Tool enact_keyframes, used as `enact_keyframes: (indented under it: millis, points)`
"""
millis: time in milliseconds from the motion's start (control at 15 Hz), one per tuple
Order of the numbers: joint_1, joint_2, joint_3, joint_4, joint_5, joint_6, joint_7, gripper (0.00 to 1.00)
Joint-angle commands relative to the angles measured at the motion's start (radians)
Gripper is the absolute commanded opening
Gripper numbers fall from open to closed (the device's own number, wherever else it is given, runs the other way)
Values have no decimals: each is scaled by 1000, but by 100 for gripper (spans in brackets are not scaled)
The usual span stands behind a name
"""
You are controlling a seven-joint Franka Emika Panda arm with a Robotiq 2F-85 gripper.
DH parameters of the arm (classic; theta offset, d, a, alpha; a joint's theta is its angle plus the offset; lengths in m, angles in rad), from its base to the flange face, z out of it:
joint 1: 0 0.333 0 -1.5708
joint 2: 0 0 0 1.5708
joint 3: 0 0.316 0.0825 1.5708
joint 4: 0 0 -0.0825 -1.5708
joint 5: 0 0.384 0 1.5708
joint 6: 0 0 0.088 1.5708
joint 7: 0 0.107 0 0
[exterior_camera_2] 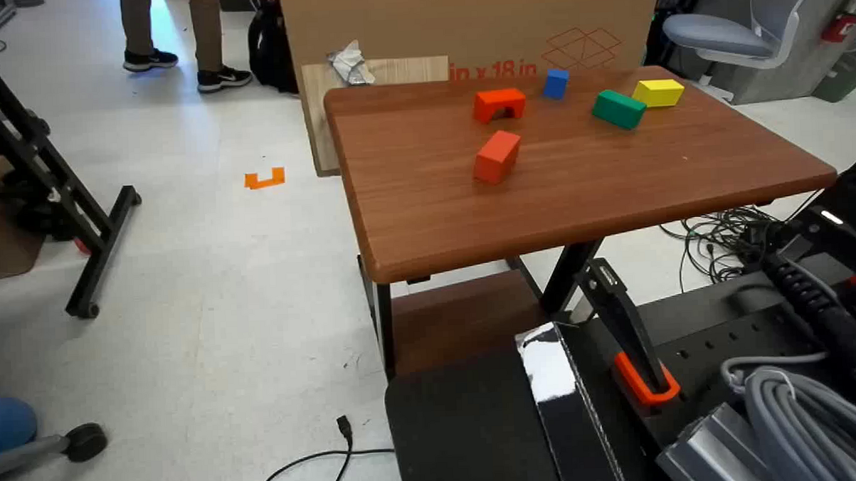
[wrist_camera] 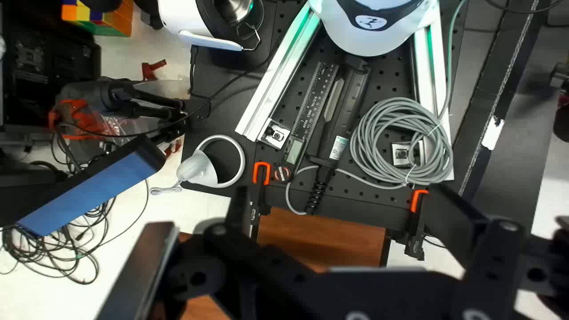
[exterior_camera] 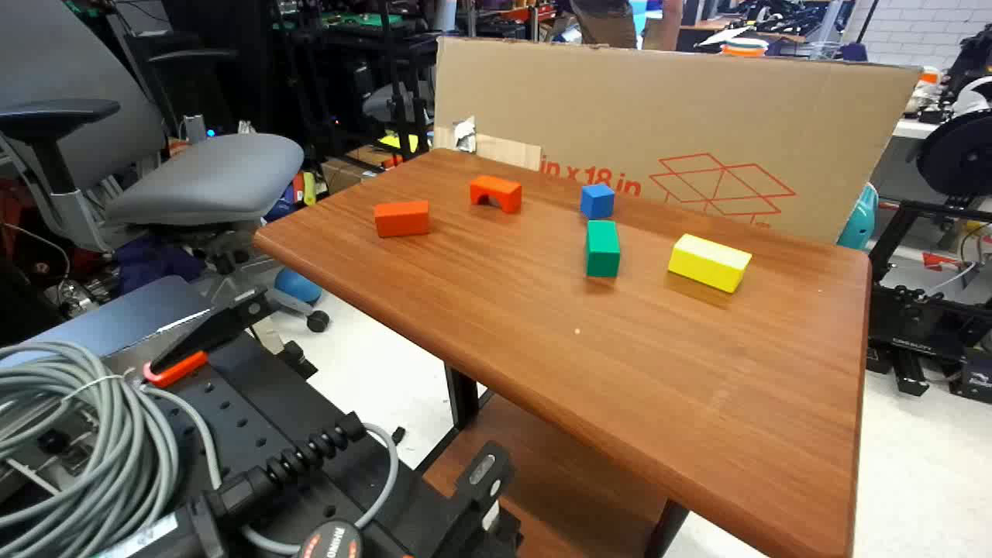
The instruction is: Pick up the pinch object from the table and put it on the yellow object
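Wrist view shows the gripper (wrist_camera: 342,208), its fingers spread wide. In an exterior view, the red-orange block (exterior_camera: 401,221) lies on the table (exterior_camera: 542,318), well apart from the yellow block (exterior_camera: 707,263); in an exterior view, an orange arch (exterior_camera_2: 500,98) stands near the red-orange block.

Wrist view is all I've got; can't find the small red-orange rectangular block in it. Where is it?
Observer: Both exterior views show the small red-orange rectangular block on the brown wood-grain table.
Operator: Touching another block?
Observer: No; a gap separates it from its nearest neighbour, the orange arch-shaped block.
Operator: Any clearance at the place end?
Observer: Yes; an exterior view shows a gap between the bright yellow rectangular block and the green rectangular block.
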State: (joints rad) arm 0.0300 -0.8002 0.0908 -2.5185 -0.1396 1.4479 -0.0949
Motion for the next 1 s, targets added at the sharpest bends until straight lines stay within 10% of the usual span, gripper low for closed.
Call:
enact_keyframes:
  millis: [0,933]
  points:
    - [25,3,-18,2,-9,-3,14,100]
    - [18,28,-9,6,-9,2,38,100]
